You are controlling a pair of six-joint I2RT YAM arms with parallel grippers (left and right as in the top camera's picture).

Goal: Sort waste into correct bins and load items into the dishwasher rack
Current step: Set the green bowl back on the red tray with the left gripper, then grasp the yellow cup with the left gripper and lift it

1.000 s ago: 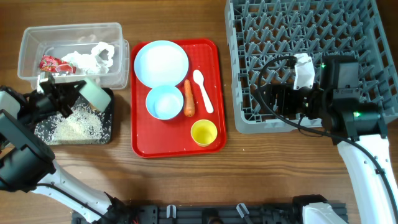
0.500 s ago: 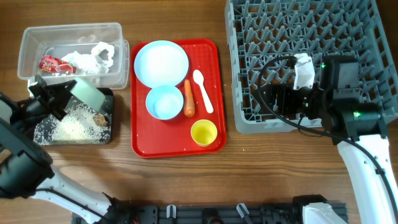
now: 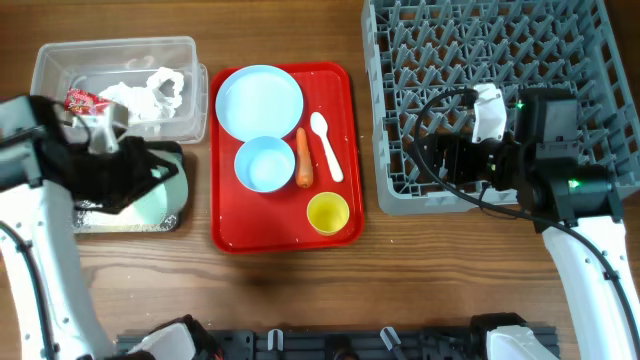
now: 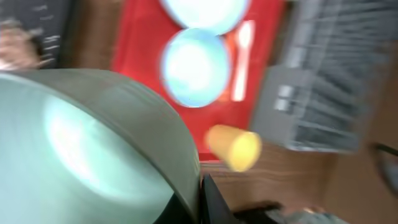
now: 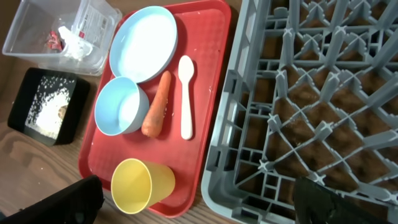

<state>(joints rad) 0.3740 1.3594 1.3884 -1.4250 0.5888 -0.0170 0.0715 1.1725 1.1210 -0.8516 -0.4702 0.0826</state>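
The bowl [image 3: 140,200], clenched in the left pincer [image 3: 128,172], has been swung level over the black tray [image 3: 95,220]. Its rice [image 5: 48,99] appears tipped out, so returning the bowl to the red tray is judged next. The right pincer [image 3: 437,160] is held released at the dishwasher rack [image 3: 590,60].

Looks like a robotics lab: wooden table [image 3: 450,270], cabled robot arm [image 3: 585,265], dishwasher rack [image 3: 400,200].
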